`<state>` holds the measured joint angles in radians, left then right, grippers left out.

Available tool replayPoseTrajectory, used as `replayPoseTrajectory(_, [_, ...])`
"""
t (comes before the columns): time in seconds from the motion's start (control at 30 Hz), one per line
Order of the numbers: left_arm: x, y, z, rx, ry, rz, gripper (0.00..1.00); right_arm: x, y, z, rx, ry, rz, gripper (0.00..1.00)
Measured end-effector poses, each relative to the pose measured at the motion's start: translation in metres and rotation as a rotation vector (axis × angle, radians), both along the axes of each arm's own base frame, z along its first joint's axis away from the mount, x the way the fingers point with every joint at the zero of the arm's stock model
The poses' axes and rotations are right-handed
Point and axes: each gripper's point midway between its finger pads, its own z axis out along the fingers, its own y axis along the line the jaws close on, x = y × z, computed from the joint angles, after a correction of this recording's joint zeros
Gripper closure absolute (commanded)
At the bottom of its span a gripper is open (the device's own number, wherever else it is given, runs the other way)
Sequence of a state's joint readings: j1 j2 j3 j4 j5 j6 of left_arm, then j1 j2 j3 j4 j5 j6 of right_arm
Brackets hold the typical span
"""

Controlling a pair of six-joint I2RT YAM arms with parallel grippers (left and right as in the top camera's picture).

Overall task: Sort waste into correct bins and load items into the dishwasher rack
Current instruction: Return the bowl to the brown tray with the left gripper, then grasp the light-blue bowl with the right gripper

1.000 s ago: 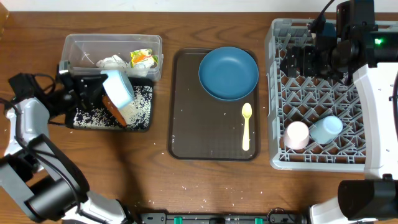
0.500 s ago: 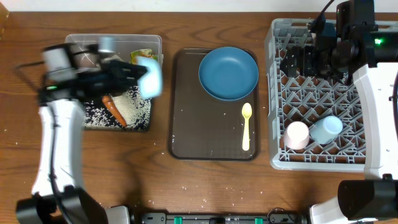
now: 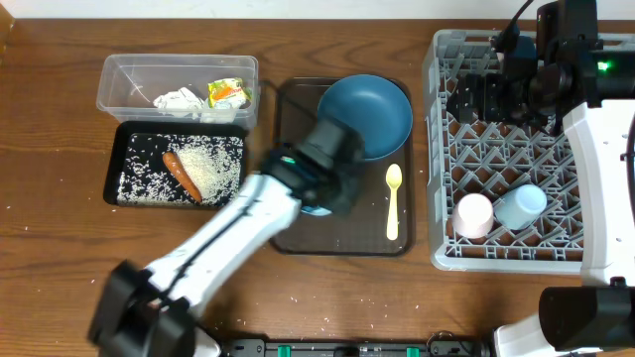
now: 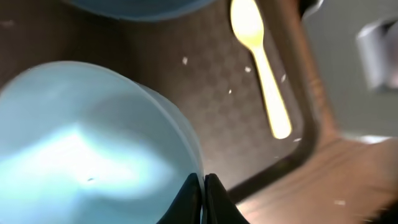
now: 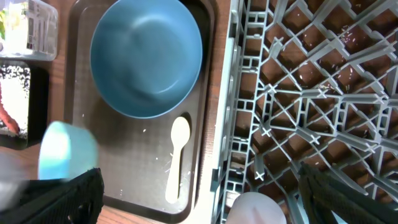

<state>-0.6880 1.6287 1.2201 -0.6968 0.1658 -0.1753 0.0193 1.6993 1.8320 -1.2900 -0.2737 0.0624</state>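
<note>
My left gripper (image 3: 322, 193) is shut on the rim of the pale blue bowl (image 4: 93, 143) and holds it over the brown serving tray (image 3: 298, 230); the jaws (image 4: 203, 186) pinch the rim. The bowl also shows in the right wrist view (image 5: 65, 152). The dark-blue plate (image 3: 364, 117) and yellow spoon (image 3: 394, 201) lie on that tray. My right gripper (image 3: 486, 99) is open and empty above the grey rack (image 3: 444, 253), which holds a pink cup (image 3: 473, 215) and a blue cup (image 3: 521, 205).
The clear tub (image 3: 179, 67) at the back left holds a napkin (image 3: 179, 99) and a wrapper (image 3: 226, 92). The black tray (image 3: 112, 164) in front of it holds rice (image 3: 213, 169) and a carrot (image 3: 182, 174). Rice grains dot the table front.
My left arm swung right from over the black tray to over the brown tray, carrying the bowl. The carrot and rice stay in the black tray. The right arm has not moved.
</note>
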Motion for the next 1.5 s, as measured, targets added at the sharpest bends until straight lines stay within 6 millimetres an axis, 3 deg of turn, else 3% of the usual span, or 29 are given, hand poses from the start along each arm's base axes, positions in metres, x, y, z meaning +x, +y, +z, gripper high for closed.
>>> replayPoseTrajectory(0.13, [-0.013, -0.021, -0.038, 0.105, 0.002, -0.107, 0.94, 0.000, 0.000, 0.000, 0.000, 0.000, 0.000, 0.02])
replayPoseTrajectory(0.27, [-0.020, -0.026, -0.059, 0.170, 0.008, -0.154, 0.93, 0.000, 0.000, 0.000, 0.000, 0.000, 0.000, 0.02])
replayPoseTrajectory(0.33, [-0.019, -0.025, -0.060, 0.182, -0.003, -0.162, 0.86, 0.000, 0.000, 0.000, 0.002, 0.000, 0.001, 0.02])
replayPoseTrajectory(0.4, [-0.017, -0.023, -0.059, 0.189, -0.014, -0.161, 0.69, 0.000, 0.001, 0.000, 0.005, -0.002, 0.002, 0.02])
replayPoseTrajectory(0.47, [-0.015, -0.022, -0.059, 0.196, -0.020, -0.161, 0.58, 0.001, 0.001, 0.001, 0.007, -0.006, 0.003, 0.04])
replayPoseTrajectory(0.63, [-0.009, -0.017, -0.049, 0.189, -0.037, -0.140, 0.46, 0.006, 0.008, 0.004, 0.023, -0.032, 0.018, 0.07])
replayPoseTrajectory(0.73, [0.007, -0.009, -0.020, 0.137, -0.081, -0.067, 0.43, 0.011, 0.020, 0.008, 0.036, -0.061, 0.037, 0.07])
replayPoseTrajectory(0.8, [0.025, 0.004, 0.011, 0.076, -0.135, 0.027, 0.42, 0.013, 0.035, 0.011, 0.047, -0.077, 0.062, 0.07])
replayPoseTrajectory(0.87, [0.046, 0.030, 0.047, 0.008, -0.192, 0.160, 0.41, 0.014, 0.053, 0.013, 0.057, -0.097, 0.095, 0.07])
replayPoseTrajectory(0.93, [0.064, 0.073, 0.084, -0.047, -0.249, 0.320, 0.41, 0.014, 0.072, 0.013, 0.067, -0.105, 0.129, 0.08])
replayPoseTrajectory(1.07, [0.073, 0.154, 0.122, -0.071, -0.310, 0.575, 0.41, 0.011, 0.110, -0.004, 0.072, -0.067, 0.207, 0.12])
replayPoseTrajectory(1.2, [0.067, 0.200, 0.126, -0.049, -0.294, 0.713, 0.41, 0.005, 0.146, -0.045, 0.062, 0.043, 0.270, 0.21])
replayPoseTrajectory(1.33, [0.062, 0.225, 0.119, -0.018, -0.254, 0.783, 0.41, -0.006, 0.174, -0.093, 0.035, 0.183, 0.310, 0.33])
replayPoseTrajectory(1.5, [0.058, 0.244, 0.113, 0.002, -0.227, 0.841, 0.41, -0.028, 0.192, -0.143, -0.013, 0.343, 0.338, 0.57])
